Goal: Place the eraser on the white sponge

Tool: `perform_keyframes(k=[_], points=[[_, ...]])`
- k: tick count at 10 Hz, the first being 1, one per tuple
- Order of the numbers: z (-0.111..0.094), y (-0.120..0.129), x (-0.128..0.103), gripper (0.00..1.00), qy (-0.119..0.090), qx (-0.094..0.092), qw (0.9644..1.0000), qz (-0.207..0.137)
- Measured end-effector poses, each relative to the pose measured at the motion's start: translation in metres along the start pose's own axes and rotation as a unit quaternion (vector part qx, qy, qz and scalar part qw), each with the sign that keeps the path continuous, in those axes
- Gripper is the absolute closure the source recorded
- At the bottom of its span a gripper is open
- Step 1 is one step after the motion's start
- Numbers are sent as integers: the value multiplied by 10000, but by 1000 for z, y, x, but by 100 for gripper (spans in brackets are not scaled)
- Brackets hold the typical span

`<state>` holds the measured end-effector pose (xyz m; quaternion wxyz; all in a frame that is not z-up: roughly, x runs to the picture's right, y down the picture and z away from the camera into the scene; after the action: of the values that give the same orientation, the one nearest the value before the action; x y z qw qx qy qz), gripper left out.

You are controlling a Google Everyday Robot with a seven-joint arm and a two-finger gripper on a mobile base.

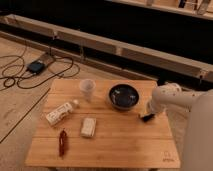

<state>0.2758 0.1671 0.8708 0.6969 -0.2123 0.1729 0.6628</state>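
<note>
underfoot, a tan floor (20, 120), and squarely on it a light wooden table (125, 147) filling the lower frame. reaching in from the right, the robot's white arm (175, 97), bent above the table's right edge. lying on its side near the left edge, a white labelled bottle (60, 113), cap end toward the table's middle. toward the back, right of centre, a round dark bowl (123, 96). upright just left of the bowl, a clear plastic cup (87, 90). flat in front of the cup, left of centre, the white sponge (89, 127). near the front left corner, a thin red item (63, 142), kind unclear. just right of the bowl, low over the boards, the gripper (147, 117), fingers set wide and pinching the eraser (145, 119), seen only as a small dark block, well apart from the sponge.
</note>
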Motion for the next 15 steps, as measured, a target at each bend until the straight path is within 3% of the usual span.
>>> perform_keyframes(k=[4,7,11,15], points=[[2,-7,-7,34,113,196,9987,457],[-1,3,-14,34,145,101,9957,904],[-17,9,-27,34,117,25,9927,1204],[-24,3,-34,34,222,316,9918,1215]])
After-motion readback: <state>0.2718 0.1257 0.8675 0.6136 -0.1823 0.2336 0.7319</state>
